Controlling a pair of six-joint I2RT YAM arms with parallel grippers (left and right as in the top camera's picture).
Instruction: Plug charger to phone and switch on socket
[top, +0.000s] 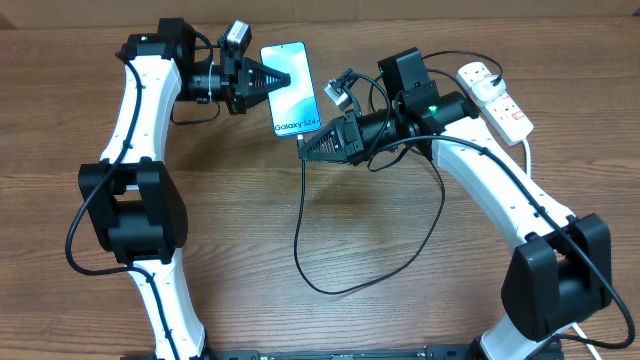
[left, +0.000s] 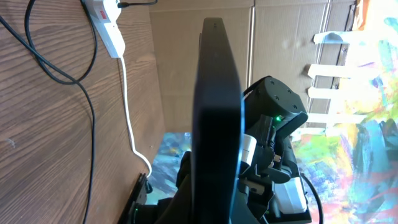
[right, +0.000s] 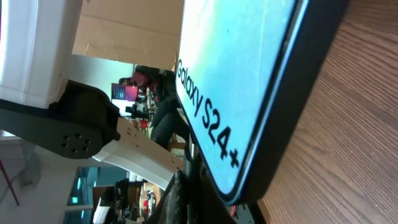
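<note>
Black charger (top: 298, 235) loops thinly beside slim, glossy phone (top: 290, 85).

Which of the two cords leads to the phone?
The thin black charger cable, rising to the right gripper at the phone's lower end; the thick white cord leaves the socket.

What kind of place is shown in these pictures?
Probably a robotics lab: a left arm and a right arm stand at a wooden table, cardboard lines its far side, and a person by a monitor shows behind.
</note>
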